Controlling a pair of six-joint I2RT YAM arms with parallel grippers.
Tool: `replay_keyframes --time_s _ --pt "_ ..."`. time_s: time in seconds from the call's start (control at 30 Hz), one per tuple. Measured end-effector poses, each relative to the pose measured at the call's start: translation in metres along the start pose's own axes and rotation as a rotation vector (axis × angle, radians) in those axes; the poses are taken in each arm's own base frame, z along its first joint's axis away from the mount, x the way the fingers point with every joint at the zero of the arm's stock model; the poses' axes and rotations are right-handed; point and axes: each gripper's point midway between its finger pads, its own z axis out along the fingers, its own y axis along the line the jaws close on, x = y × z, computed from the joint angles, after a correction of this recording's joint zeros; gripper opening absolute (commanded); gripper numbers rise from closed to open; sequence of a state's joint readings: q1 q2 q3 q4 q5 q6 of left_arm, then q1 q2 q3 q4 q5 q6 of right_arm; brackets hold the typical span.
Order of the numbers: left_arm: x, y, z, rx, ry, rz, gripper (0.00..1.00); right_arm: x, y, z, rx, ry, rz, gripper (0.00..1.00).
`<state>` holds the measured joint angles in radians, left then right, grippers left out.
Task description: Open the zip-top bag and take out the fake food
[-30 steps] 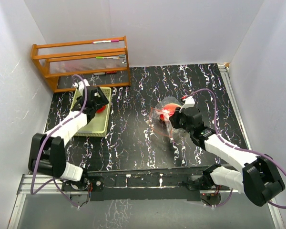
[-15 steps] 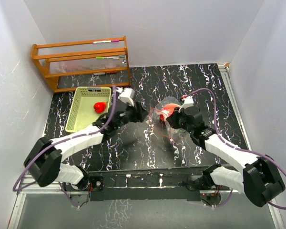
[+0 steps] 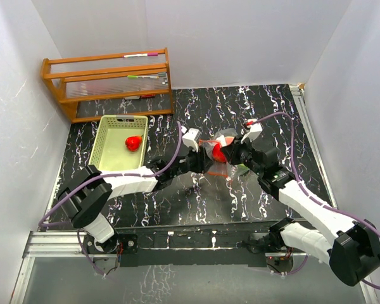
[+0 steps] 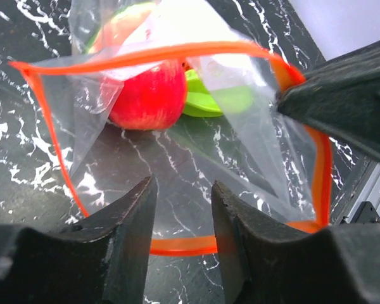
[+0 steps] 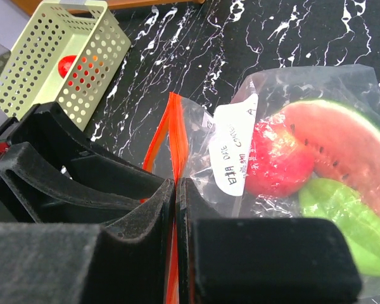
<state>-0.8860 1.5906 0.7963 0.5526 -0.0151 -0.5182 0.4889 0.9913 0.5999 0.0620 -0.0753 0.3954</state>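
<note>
Black marbled table (image 3: 177,196), white walls on three sides, a wooden rack (image 3: 107,82) at the far left. The left gripper (image 3: 201,162), which a second ago hung over the pale green basket (image 3: 96,152) at the far left, has swung right to the middle of the table. It now faces the mouth of the zip-top bag (image 3: 225,147).

Its jaws have narrowed on the way and stand about half open with nothing between the pads. In its wrist view the near lip of the red zip strip (image 4: 145,54) crosses low through the gap, unpinched. The right gripper (image 5: 176,190) has risen a little. It stays clamped tight on the strip at the bag's right side and holds the mouth up in a wide loop.

One red fruit (image 3: 133,142) lies alone in the basket. The rest of the fake food (image 3: 219,152) is still in the bag, right of centre: a red apple (image 4: 152,95) nearest the opening, a green piece (image 4: 212,101) just behind it, and a watermelon slice (image 5: 348,139) deepest, beside the white label (image 5: 234,149).

So the bag appears to be open and the unloading under way, with this reach likely meant for the near lip. The slack film sagging across the opening could snag a finger on the way in.
</note>
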Motion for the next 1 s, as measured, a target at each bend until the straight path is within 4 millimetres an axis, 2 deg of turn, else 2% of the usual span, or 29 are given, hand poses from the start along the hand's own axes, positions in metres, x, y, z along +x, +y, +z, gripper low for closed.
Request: replay_keyframes --time_s 0.17,0.23,0.33,0.43,0.5,0.67,0.77,0.87,1.0 --pt "-0.018 -0.017 0.005 0.032 -0.033 0.001 0.28 0.003 0.0 0.0 0.0 0.009 0.001 0.08" --pt "-0.026 -0.024 0.006 0.047 -0.052 0.005 0.27 0.004 -0.001 -0.001 0.0 0.01 0.003 0.08" --pt "-0.029 -0.028 0.007 0.063 -0.064 0.011 0.27 0.004 0.001 -0.002 -0.005 0.011 0.007 0.08" --pt "-0.023 -0.028 0.016 0.062 -0.05 0.017 0.19 0.0 0.003 -0.004 -0.017 0.0 0.008 0.08" --pt "-0.012 -0.026 0.026 0.053 -0.026 0.016 0.19 -0.003 0.005 -0.006 -0.021 -0.01 0.009 0.08" --pt "0.027 -0.014 0.043 0.006 0.048 0.014 0.24 -0.008 0.007 -0.013 -0.027 -0.026 0.009 0.08" --pt "0.041 -0.008 0.049 -0.03 0.063 0.013 0.26 -0.007 0.008 -0.014 -0.03 -0.021 0.013 0.08" --pt "0.044 -0.005 0.051 -0.053 0.052 0.008 0.29 -0.006 0.009 -0.015 -0.035 -0.016 0.02 0.08" --pt "0.036 -0.003 0.054 -0.072 0.011 0.004 0.36 -0.007 0.01 -0.017 -0.036 -0.018 0.023 0.07"
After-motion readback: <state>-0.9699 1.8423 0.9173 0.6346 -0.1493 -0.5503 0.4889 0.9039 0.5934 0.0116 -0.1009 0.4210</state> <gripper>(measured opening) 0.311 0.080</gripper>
